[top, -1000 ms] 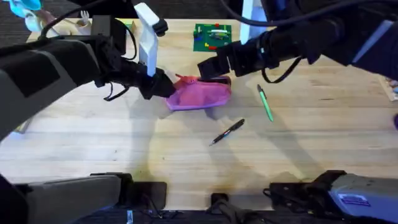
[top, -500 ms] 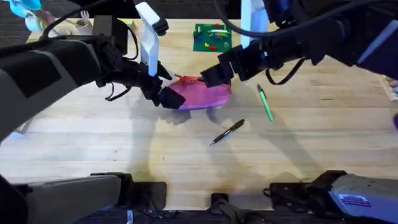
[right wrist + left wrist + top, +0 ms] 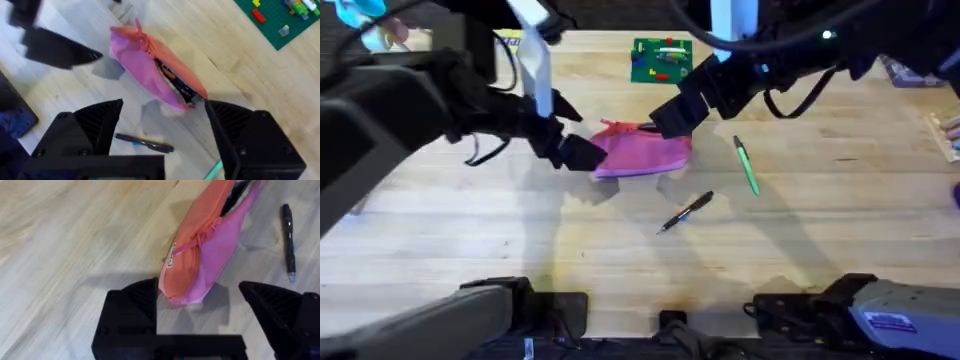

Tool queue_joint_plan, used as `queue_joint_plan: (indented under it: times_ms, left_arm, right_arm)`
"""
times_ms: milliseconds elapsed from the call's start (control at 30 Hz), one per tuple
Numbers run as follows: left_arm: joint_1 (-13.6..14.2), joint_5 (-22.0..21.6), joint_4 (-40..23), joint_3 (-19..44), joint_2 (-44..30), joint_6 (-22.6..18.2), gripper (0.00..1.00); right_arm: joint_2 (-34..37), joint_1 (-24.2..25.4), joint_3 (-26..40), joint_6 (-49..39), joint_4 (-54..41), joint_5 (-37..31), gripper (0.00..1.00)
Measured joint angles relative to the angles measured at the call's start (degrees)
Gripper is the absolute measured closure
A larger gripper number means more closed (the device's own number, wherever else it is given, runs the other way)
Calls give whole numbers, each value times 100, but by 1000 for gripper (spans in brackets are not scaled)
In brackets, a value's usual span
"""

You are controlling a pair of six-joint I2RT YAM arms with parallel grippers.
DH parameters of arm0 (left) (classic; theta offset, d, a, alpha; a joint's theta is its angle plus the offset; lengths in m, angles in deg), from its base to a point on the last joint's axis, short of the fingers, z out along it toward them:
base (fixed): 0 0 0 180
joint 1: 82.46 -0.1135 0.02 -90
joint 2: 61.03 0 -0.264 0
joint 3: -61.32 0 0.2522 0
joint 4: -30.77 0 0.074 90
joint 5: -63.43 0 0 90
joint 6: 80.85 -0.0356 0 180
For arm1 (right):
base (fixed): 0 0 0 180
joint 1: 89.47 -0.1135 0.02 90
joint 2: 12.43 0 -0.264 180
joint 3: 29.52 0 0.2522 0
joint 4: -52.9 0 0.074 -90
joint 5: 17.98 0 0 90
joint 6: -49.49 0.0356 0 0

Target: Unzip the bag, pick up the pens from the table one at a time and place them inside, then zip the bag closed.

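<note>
Bag (image 3: 642, 150) is lying on the desk (image 3: 820, 250) near the middle, pink, elongated, with a dark gap seen along the zipper at the end nearest the right claw (image 3: 162, 127), so it is judged partly unzipped. Left claw (image 3: 200, 307) is spread, fingers straddling the near end of the bag without touching it; the zipper pull (image 3: 197, 241) is seen farther along the seam. Right claw is also spread, hovering above the other end, nothing pinched.

Black pen (image 3: 685, 212) and green pen (image 3: 747, 165) are lying loose on the desk beside the bag, well apart from each other; neither is inside.

Risks as judged:
- Soft fabric could be bunched or dragged if the left claw is closed on the bag's end off-centre; the pouch could be slid toward the black pen and the pen rolled away.
- The small pull could be missed by the claw, as it lies flat on the seam.
- If the opening is left narrow, a pen could be caught on the lip and dropped outside.
- Both arms are crowded over the bag, so a collision is possible.
- Green board (image 3: 662, 58) sits just behind and could be bumped by the right arm.
</note>
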Motion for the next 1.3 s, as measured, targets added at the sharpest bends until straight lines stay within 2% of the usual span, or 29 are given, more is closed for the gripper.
queue_joint_plan:
  times_ms: [267,367,400,433,600,1200,1233,1300]
  left_arm:
    - [-509,75,-529,44,946,-1,8]
    - [-705,84,-620,46,1207,-1,8]
    - [-803,84,-645,46,1398,-1,8]
    - [-802,89,-682,49,1471,-1,9]
    - [-802,89,-734,51,1476,-1,7]
    - [-802,89,-734,51,1476,-1,8]
    - [-802,89,-734,51,1476,-1,8]
    - [-802,89,-734,51,1476,-1,8]
  right_arm:
    - [0,0,0,-936,-50,-1,5]
    - [0,0,0,-1533,-48,-1,4]
    - [0,0,0,-2122,-47,-4,4]
    - [0,0,0,-2710,-35,-4,4]
    - [0,0,0,-3309,-40,-4,4]
    - [0,0,0,-3600,-96,-4,4]
    - [0,0,0,-3632,-96,-5,37]
    - [0,0,-1,-3632,-95,-1,240]
